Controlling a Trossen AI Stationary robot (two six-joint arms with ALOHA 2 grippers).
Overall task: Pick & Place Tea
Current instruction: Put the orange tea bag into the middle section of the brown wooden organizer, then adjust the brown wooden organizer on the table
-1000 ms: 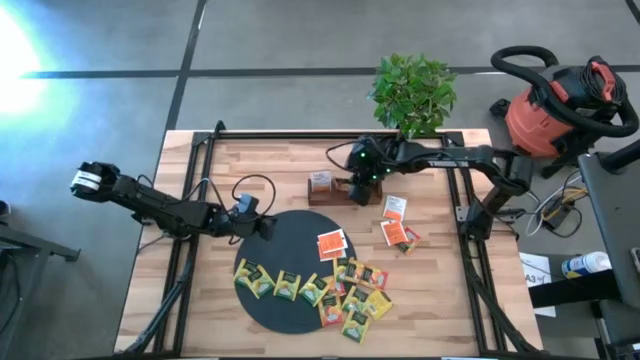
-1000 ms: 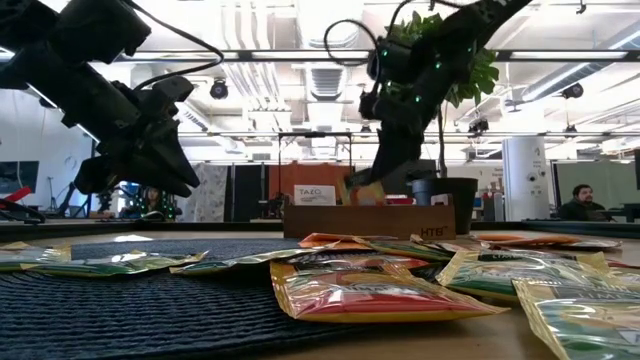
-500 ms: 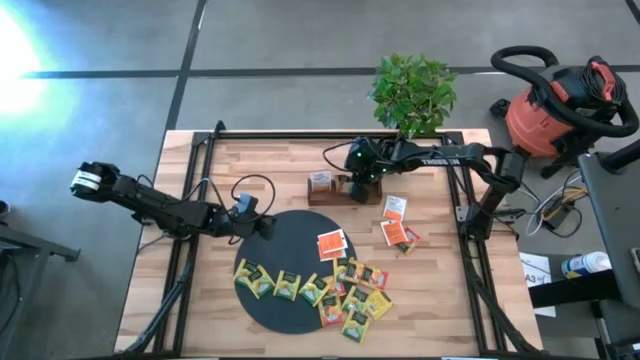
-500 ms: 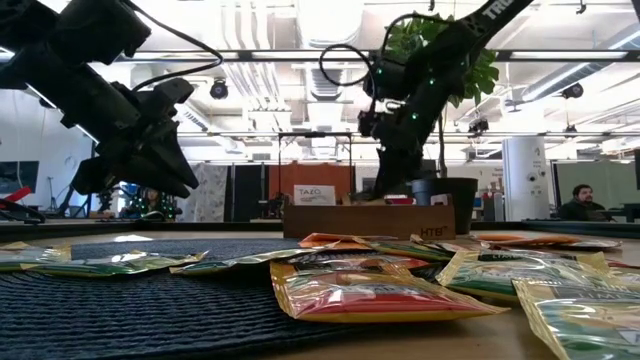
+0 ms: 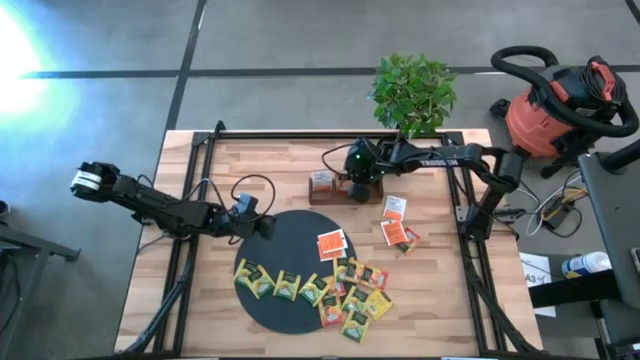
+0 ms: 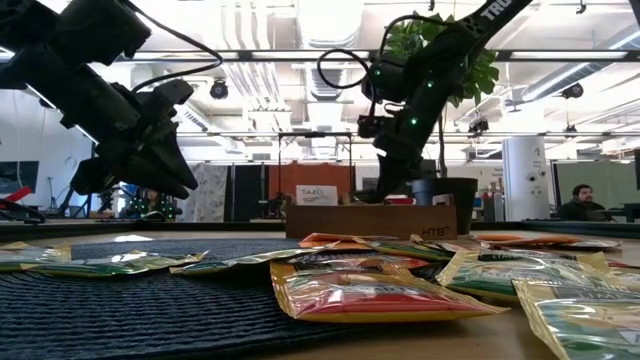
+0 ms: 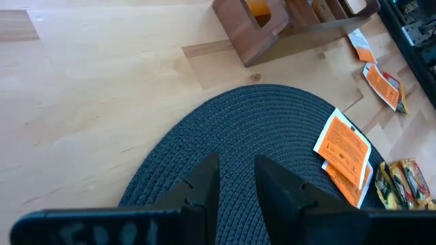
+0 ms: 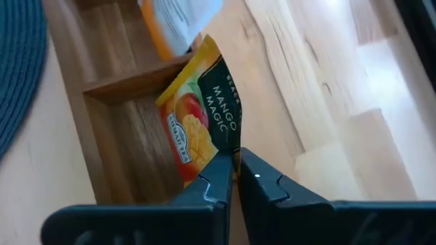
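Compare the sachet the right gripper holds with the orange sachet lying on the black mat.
The Mango Magic sachet is yellow and dark with a fruit picture; the orange sachet is plain orange with small print. The Mango Magic sachet is pinched at a corner by the right gripper and stands tilted over the wooden box; the orange sachet lies flat on the black mat, overlapping another. Both are small square tea sachets.

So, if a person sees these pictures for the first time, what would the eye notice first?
Probably the right end effector, shut on a mango tea sachet over the wooden box at the table's far side. Next, the black mat near the front, with many bright sachets lying on its right part and beside it. The left end effector hovers above the mat.
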